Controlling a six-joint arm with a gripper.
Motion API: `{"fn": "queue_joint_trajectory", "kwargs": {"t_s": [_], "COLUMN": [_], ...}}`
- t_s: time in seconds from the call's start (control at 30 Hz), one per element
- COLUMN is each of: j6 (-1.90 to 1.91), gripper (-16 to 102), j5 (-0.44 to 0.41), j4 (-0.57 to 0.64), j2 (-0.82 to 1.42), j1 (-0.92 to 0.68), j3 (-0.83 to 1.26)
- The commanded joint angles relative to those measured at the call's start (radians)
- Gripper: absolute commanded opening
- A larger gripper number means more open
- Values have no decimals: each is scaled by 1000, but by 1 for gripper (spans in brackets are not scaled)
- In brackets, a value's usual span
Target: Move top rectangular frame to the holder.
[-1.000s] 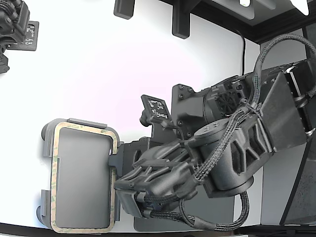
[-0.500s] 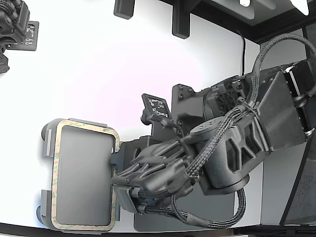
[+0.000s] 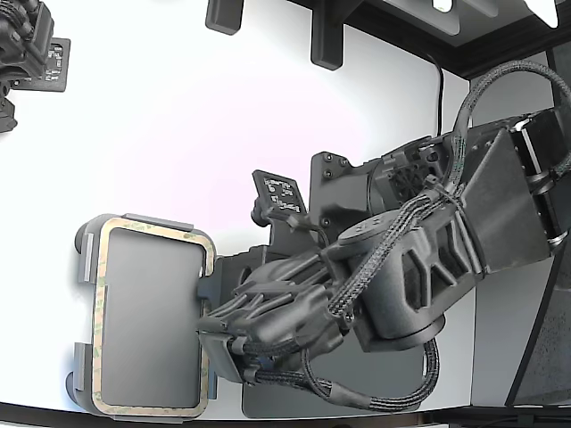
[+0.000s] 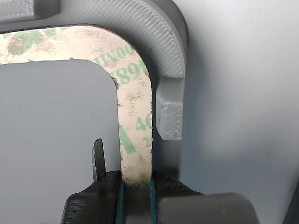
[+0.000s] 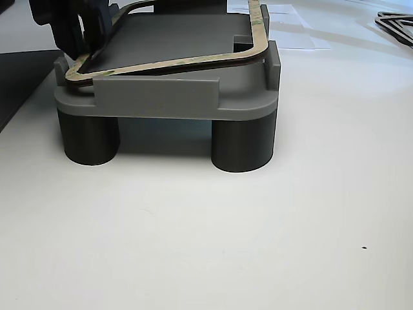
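The top rectangular frame [image 3: 100, 312] is a thin tan outline with green mottling. It lies on the light grey holder [image 3: 83, 257] at the exterior view's lower left. My gripper [image 3: 203, 326] is at the frame's long side nearest the arm and is shut on that strip. In the wrist view the fingers [image 4: 107, 196] clamp the printed tan strip [image 4: 135, 116] beside the holder's raised tab [image 4: 169, 120]. In the other view the frame [image 5: 174, 62] rests across the holder [image 5: 155, 97], a little lifted at the side away from the gripper.
A dark grey mat [image 3: 393, 379] lies under the arm. A second arm [image 3: 27, 45] is at the exterior view's upper left, and black fixtures [image 3: 326, 36] stand along the back. The holder stands on dark round legs [image 5: 242, 145]. More frames [image 5: 395, 22] lie far off.
My arm has shifted slightly toward the exterior view's left, bringing the gripper closer over the holder's edge. The frame stays over the holder, still held.
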State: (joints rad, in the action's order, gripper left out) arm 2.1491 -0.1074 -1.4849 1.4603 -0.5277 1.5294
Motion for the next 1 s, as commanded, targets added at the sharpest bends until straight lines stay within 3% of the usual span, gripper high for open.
{"fn": "queue_joint_trajectory", "kwargs": {"t_s": [0.0, 0.17, 0.23, 0.27, 0.37, 0.4, 0.8, 0.97], "j6": [-3, -17, -12, -12, -11, -9, -77, -607], "gripper": [-12, -10, 3, 17, 87, 100, 100, 100], "j5": [5, 2, 0, 0, -9, -15, -186, -313], "j4": [0, -12, -15, -14, -14, -14, 80, 225], "j2": [17, 18, 18, 17, 14, 14, 155, 328], "j1": [17, 17, 18, 18, 18, 18, 8, 15], "j3": [-32, -40, -43, -44, -60, -66, -110, 5]}}
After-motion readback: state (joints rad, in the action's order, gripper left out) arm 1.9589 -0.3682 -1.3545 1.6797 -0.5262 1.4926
